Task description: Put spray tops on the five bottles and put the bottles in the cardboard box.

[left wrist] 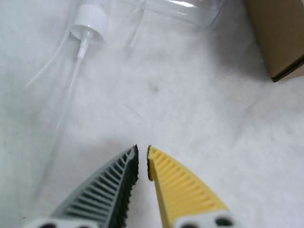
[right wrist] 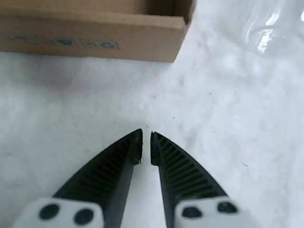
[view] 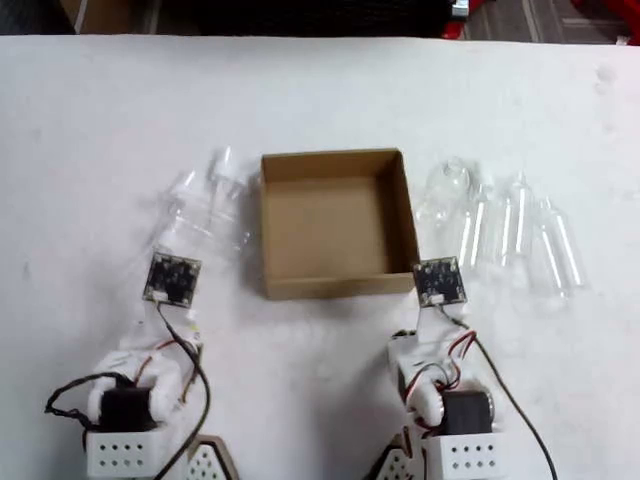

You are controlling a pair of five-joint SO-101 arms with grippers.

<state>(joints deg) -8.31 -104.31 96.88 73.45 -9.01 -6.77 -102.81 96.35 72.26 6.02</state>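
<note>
The cardboard box stands open on the table, beyond and between both hands. Clear bottles lie beyond the right hand, outward. Another bottle and spray tops lie just beyond the left hand.

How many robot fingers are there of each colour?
Grey finger, on the left gripper: 1
Yellow finger, on the left gripper: 1
Black fingers, on the right gripper: 2
Total: 4
</note>
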